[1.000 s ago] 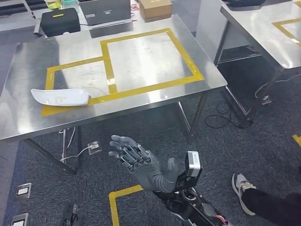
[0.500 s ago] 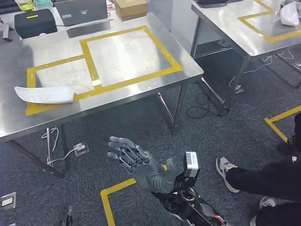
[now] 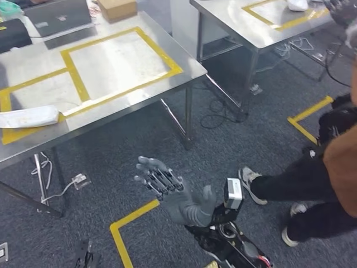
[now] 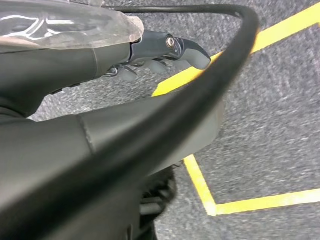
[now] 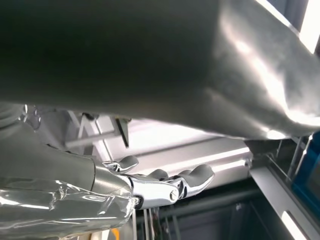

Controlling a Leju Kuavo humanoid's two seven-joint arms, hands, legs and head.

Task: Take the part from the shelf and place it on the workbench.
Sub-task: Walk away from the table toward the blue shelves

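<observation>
One white part (image 3: 27,116) on workbench (image 3: 126,61), well apart from spread fingers (image 3: 157,177)

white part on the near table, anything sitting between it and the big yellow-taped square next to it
Nothing visible does. The white part lies at the table's front edge across the tape of the smaller square; the big yellow-taped square beside it looks bare, with only the tape divider between them.

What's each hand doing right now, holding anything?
Left hand: above the floor, holding nothing.
Right hand: open, palm up, holding nothing.
</observation>
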